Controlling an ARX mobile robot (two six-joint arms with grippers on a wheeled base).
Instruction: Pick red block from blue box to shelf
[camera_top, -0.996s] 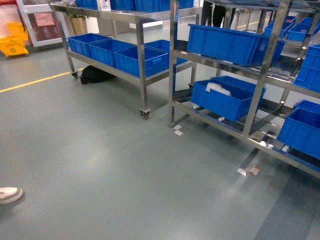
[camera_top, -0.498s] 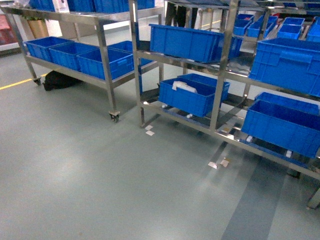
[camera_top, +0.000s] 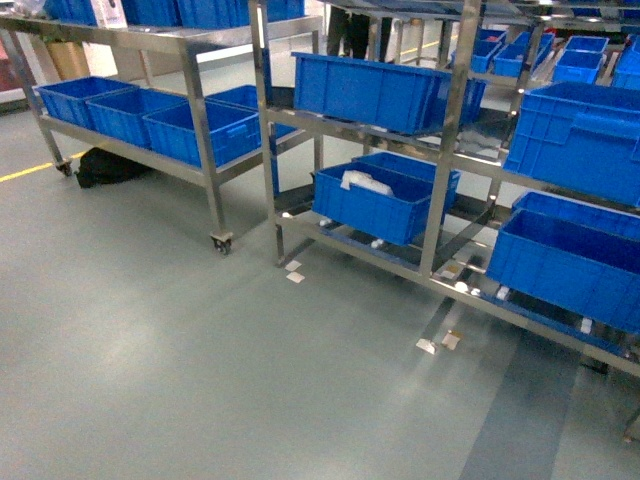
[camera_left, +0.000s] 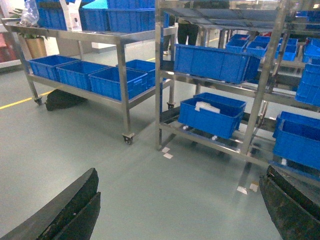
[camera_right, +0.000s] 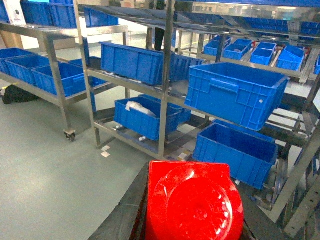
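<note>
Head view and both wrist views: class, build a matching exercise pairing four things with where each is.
Things:
1. red block
2. black bag
3. white item
4. left gripper

Places:
A. on the floor under the wheeled cart
B. inside a low blue crate
C. between the right gripper's fingers
D. open above bare floor

Pairs: 1-C, 2-A, 3-B, 4-D

red block (camera_right: 194, 202) glossy red | shelf (camera_top: 447, 130) shiny steel | crates (camera_top: 375, 90) deep blue | floor (camera_top: 180, 350) grey-green
</note>
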